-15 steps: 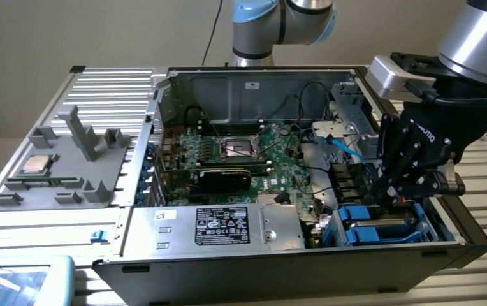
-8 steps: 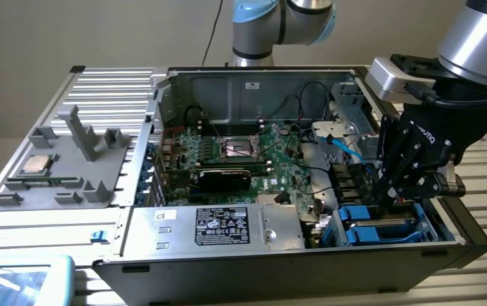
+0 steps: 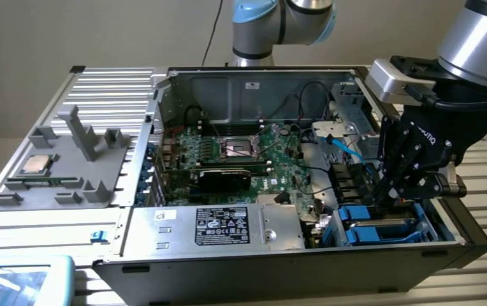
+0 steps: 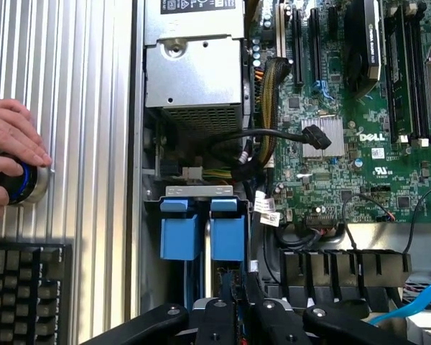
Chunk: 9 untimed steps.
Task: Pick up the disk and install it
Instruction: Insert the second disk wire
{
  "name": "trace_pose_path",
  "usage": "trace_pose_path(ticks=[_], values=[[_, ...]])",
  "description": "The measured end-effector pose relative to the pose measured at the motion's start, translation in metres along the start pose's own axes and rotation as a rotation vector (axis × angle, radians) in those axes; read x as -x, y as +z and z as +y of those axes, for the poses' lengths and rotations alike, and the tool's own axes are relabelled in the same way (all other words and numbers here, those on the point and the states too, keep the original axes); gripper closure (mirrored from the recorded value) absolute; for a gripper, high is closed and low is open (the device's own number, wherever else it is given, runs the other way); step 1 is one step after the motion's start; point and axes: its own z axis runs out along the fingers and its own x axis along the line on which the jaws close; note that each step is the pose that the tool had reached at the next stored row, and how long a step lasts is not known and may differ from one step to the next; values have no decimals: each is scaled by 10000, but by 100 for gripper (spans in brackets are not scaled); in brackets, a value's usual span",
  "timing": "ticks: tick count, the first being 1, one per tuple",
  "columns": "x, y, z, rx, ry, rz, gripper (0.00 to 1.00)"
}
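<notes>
The disk [image 3: 378, 228], silver-grey in a bright blue carrier, sits low in the drive bay at the front corner of the open computer case [image 3: 252, 261], on the exterior view's right. My gripper [image 3: 390, 203] reaches down into that bay with its black fingers close together at the carrier's upper edge, shut on the disk. In the wrist view the carrier's blue ends [image 4: 226, 233] stand just beyond my gripper [image 4: 233, 287], whose fingers [image 4: 217, 316] nearly meet over the bay.
A silver power supply [image 3: 226, 226] lies beside the bay, with the green motherboard [image 3: 243, 153] and loose cables behind it. A grey tray [image 3: 82, 185] holds a CPU chip [image 3: 39, 164]. A person's hand [image 4: 11, 144] rests on a blue-ringed button above a keyboard [image 4: 25, 287].
</notes>
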Motion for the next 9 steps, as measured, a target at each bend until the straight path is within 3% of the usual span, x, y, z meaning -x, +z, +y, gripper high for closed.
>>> trace_pose_path(ticks=[3,9], values=[[0,4,-1,-65,-6,2,84],[-5,17,1,-70,-11,1,84]])
